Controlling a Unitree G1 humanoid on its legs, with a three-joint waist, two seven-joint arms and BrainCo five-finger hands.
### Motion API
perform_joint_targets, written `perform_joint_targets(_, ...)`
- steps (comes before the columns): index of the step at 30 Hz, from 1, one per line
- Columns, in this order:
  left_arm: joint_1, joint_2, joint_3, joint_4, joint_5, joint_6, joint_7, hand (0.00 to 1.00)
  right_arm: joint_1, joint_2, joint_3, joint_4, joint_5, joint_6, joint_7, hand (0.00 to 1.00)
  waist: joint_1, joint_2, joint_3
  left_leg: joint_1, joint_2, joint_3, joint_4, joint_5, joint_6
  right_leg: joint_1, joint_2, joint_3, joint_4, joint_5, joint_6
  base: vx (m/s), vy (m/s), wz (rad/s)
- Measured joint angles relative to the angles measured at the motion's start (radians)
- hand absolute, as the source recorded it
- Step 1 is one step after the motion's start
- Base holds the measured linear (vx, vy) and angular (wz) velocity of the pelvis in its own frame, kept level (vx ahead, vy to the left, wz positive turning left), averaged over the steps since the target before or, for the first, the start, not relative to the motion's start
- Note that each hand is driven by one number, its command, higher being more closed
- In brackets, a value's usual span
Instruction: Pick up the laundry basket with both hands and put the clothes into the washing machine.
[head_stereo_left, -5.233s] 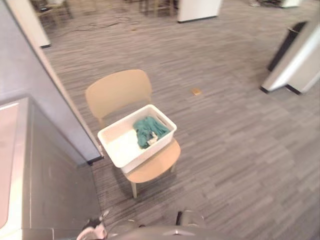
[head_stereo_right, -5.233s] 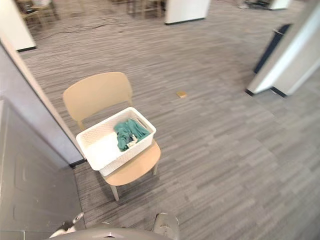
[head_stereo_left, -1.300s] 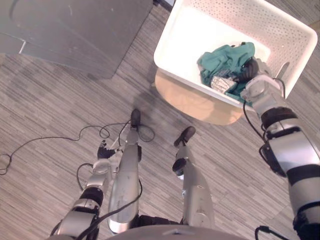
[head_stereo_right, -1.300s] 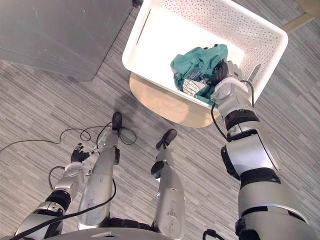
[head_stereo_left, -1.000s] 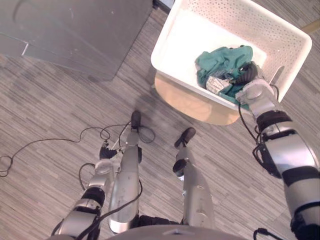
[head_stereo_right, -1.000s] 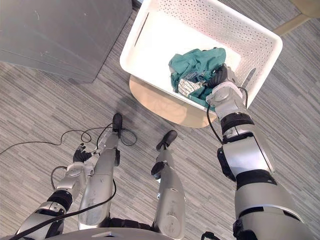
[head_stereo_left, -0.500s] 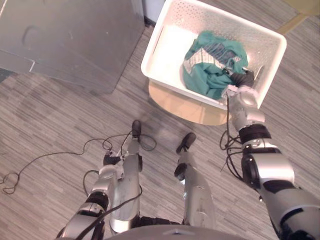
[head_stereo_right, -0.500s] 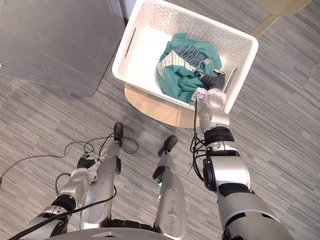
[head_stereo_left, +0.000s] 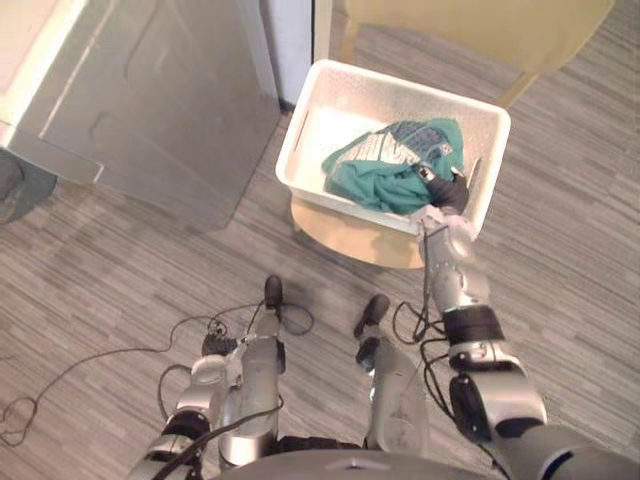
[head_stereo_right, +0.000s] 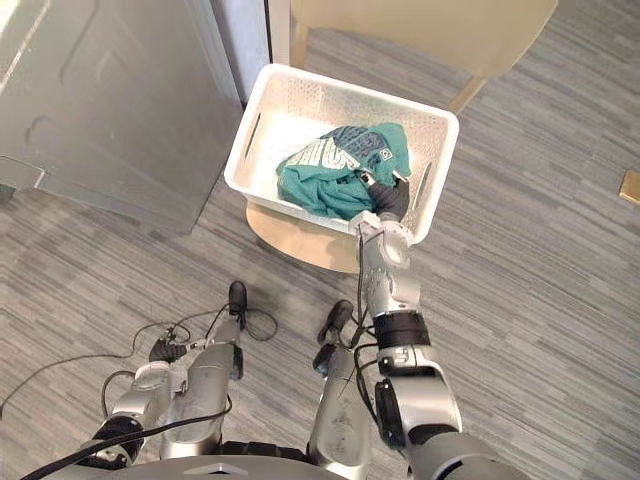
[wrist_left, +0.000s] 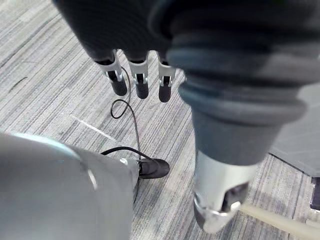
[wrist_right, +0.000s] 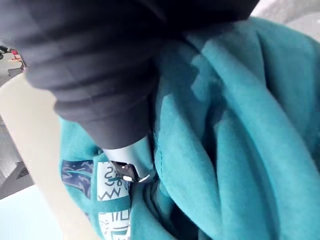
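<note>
A white perforated laundry basket (head_stereo_left: 400, 82) stands on the seat of a beige chair (head_stereo_left: 345, 238). Inside it lies a teal garment (head_stereo_left: 375, 180) with a patterned print. My right hand (head_stereo_left: 445, 192) reaches over the basket's near right wall and is shut on the garment. In the right wrist view its thumb (wrist_right: 126, 159) is buried in the teal cloth (wrist_right: 235, 140). My left hand (head_stereo_left: 212, 345) hangs low at my left side, away from the basket. In the left wrist view its fingers (wrist_left: 141, 82) are straight and hold nothing.
The grey washing machine (head_stereo_left: 150, 100) stands to the left of the chair, with a white post (head_stereo_left: 290, 40) between them. The chair's back (head_stereo_left: 470, 25) rises behind the basket. Grey striped carpet (head_stereo_left: 570, 250) lies around, with a small tan object (head_stereo_right: 630, 186) at the right.
The camera has tilted down since the first pictures, but the machine and the chair's back still show. My right hand has closed on the garment and pulled it up from a bunch into a wider spread.
</note>
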Motion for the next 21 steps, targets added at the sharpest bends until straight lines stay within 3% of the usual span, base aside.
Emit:
perform_joint_targets(9, 0.11, -0.003, -0.008, -0.158, 0.014, 0.0, -0.001, 0.0, 0.142, 0.043, 0.02, -0.16, 0.01, -0.004, 0.021, 1.0, -0.033, 0.032, -0.144, 0.122, 0.006, 0.002, -0.02, -0.03, -0.008, 0.132, 0.008, -0.013, -0.051, -0.02, 0.011, 0.08, -0.042, -0.01)
perform_joint_targets(17, 0.124, -0.004, -0.011, -0.396, 0.012, -0.004, -0.001, 0.0, 0.14, 0.001, -0.024, -0.24, 0.009, -0.022, 0.021, 1.0, -0.043, 0.031, -0.264, 0.193, 0.024, 0.043, -0.02, -0.047, -0.012, 0.259, 0.069, 0.006, -0.236, 0.069, 0.016, 0.07, -0.025, -0.17)
perform_joint_targets(21, 0.116, -0.006, -0.01, -0.519, 0.012, -0.012, 0.0, 0.0, 0.126, -0.009, -0.023, -0.247, 0.009, -0.022, 0.021, 1.0, -0.066, 0.031, -0.312, 0.237, 0.023, 0.073, -0.02, -0.051, -0.009, 0.311, 0.087, 0.022, -0.301, 0.095, 0.019, 0.07, -0.01, -0.23)
